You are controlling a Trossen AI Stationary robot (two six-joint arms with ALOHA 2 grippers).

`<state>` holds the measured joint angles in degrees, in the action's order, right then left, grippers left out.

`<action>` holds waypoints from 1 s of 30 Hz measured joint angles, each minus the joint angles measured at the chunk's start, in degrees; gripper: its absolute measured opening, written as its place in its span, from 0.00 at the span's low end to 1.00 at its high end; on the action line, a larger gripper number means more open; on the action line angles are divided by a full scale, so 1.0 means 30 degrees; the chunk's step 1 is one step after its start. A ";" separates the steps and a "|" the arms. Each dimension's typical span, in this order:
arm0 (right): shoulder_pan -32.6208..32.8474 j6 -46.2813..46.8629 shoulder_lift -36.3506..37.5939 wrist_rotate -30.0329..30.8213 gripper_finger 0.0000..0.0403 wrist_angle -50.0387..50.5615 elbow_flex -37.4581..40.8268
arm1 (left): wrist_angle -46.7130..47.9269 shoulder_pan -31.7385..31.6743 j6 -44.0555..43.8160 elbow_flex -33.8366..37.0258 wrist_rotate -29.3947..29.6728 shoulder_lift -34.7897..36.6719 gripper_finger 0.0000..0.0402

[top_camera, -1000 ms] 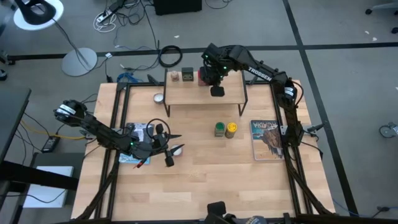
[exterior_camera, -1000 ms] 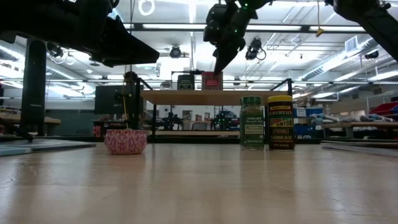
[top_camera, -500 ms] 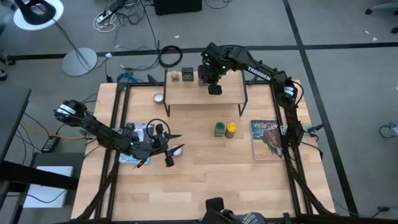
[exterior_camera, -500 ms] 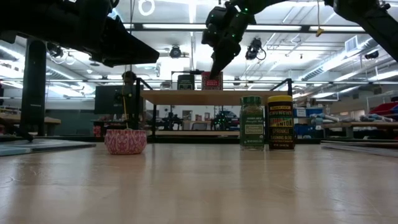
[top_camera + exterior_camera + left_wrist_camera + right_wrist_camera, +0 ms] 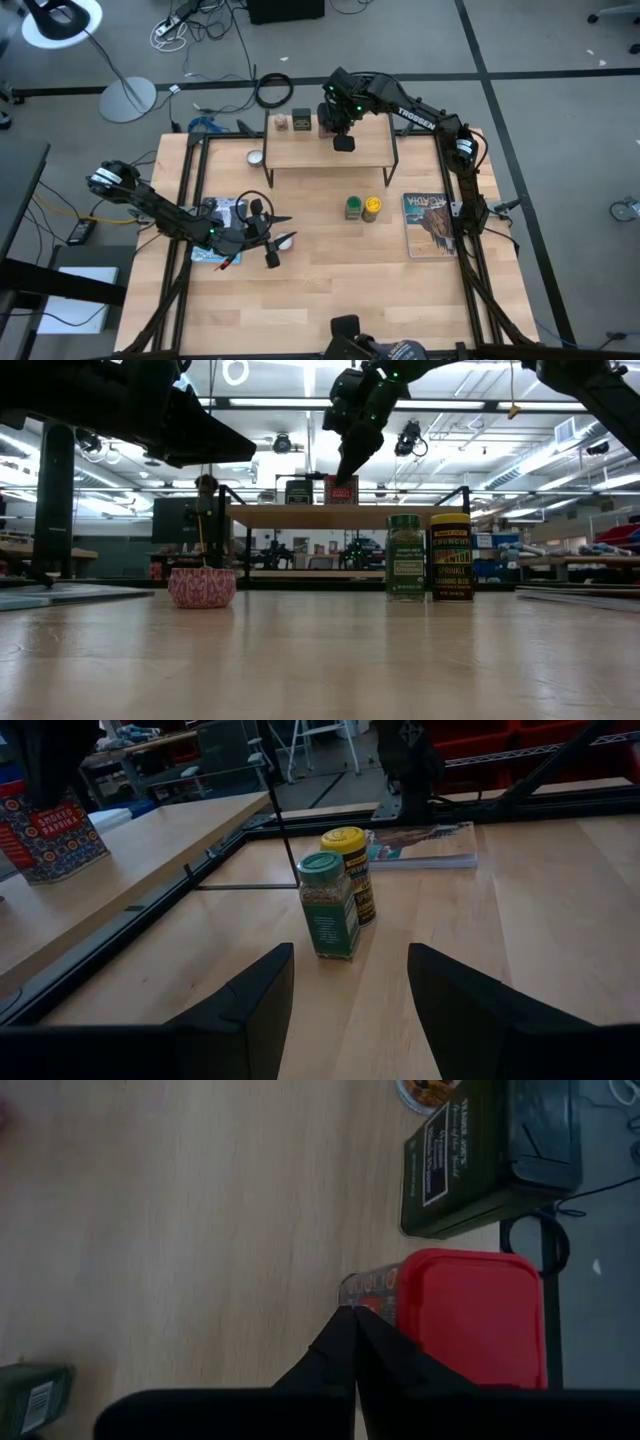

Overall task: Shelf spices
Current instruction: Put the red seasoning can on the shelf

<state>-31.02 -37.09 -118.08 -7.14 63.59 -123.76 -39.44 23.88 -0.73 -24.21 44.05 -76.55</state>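
Since a second ago, our right pincer (image 5: 343, 143) has crept toward frame top, clenched empty beside the red tin (image 5: 327, 122) on the shelf (image 5: 370, 150); a nudge could topple it.

A workshop: red storage bins (image 5: 480, 740), ceiling strip lights (image 5: 270, 404).

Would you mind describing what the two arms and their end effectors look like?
Both arms are dark, jointed and slim. The right arm carries white TROSSEN lettering along one link, with small green lights glowing near its wrist. The left arm has a pale round joint cap at its base. The left end effector ends in two broad, matte black fingers; the right end effector has black, tapering fingers.
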 joint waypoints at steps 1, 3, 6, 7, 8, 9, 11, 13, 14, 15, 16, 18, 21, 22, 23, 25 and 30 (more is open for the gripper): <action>-0.0017 0.0002 0.0000 0.0022 0.00 0.0000 -0.0007 | 0.0000 0.0001 0.0000 0.0000 0.0000 0.0000 0.50; -0.0033 0.0009 0.0000 0.0207 0.00 -0.0048 -0.0007 | 0.0000 0.0006 0.0001 0.0000 0.0000 0.0000 0.50; -0.0039 0.0017 0.0000 0.0526 0.00 -0.0304 -0.0013 | 0.0000 0.0003 0.0000 0.0000 0.0000 0.0000 0.50; -0.0039 0.0022 0.0000 0.0572 0.00 -0.0358 -0.0015 | 0.0000 0.0000 0.0000 0.0000 0.0000 0.0000 0.50; -0.0039 0.0024 0.0000 0.0590 0.00 -0.0401 -0.0015 | 0.0001 0.0001 0.0000 0.0000 0.0000 0.0000 0.50; -0.0046 0.0024 0.0000 0.0590 0.00 -0.0415 -0.0015 | 0.0007 0.0006 0.0000 0.0000 0.0000 0.0000 0.50; -0.0060 0.0024 0.0000 0.0594 0.00 -0.0449 -0.0015 | 0.0007 0.0004 0.0000 0.0000 0.0000 0.0000 0.50; -0.0060 0.0024 0.0000 0.0590 0.00 -0.0535 -0.0015 | 0.0007 0.0000 0.0001 0.0000 0.0000 0.0000 0.50; -0.0060 0.0024 0.0000 0.0590 0.00 -0.0539 -0.0015 | 0.0015 0.0000 0.0000 0.0000 0.0000 0.0000 0.50; -0.0060 0.0017 0.0000 0.0590 0.00 -0.0541 -0.0015 | 0.0012 0.0002 0.0000 0.0000 0.0000 0.0000 0.50; -0.0060 0.0005 0.0000 0.0590 0.00 -0.0564 -0.0022 | 0.0015 0.0000 0.0000 -0.0003 0.0000 0.0000 0.50; -0.0067 -0.0048 0.0000 0.0583 0.00 -0.0675 -0.0022 | 0.0015 0.0000 0.0000 -0.0007 0.0000 0.0000 0.50; -0.0068 -0.0096 0.0000 0.0583 0.00 -0.0783 -0.0022 | 0.0015 0.0000 0.0000 -0.0007 0.0000 0.0000 0.50; -0.0068 -0.0110 0.0000 0.0583 0.00 -0.0794 -0.0022 | 0.0015 0.0002 0.0000 -0.0007 0.0000 0.0000 0.50; -0.0068 -0.0114 0.0000 0.0583 0.00 -0.0794 -0.0022 | 0.0015 0.0003 0.0000 -0.0007 0.0000 0.0000 0.50; -0.0068 -0.0114 0.0000 0.0583 0.00 -0.0797 -0.0022 | 0.0015 0.0000 0.0000 -0.0007 0.0000 0.0000 0.50; -0.0051 -0.0229 0.0000 0.0485 0.00 -0.0794 -0.0022 | 0.0015 0.0000 0.0000 -0.0007 0.0000 0.0000 0.50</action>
<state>-31.17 -37.77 -118.08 -5.68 61.21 -123.83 -39.40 23.88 -0.73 -24.23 44.05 -76.55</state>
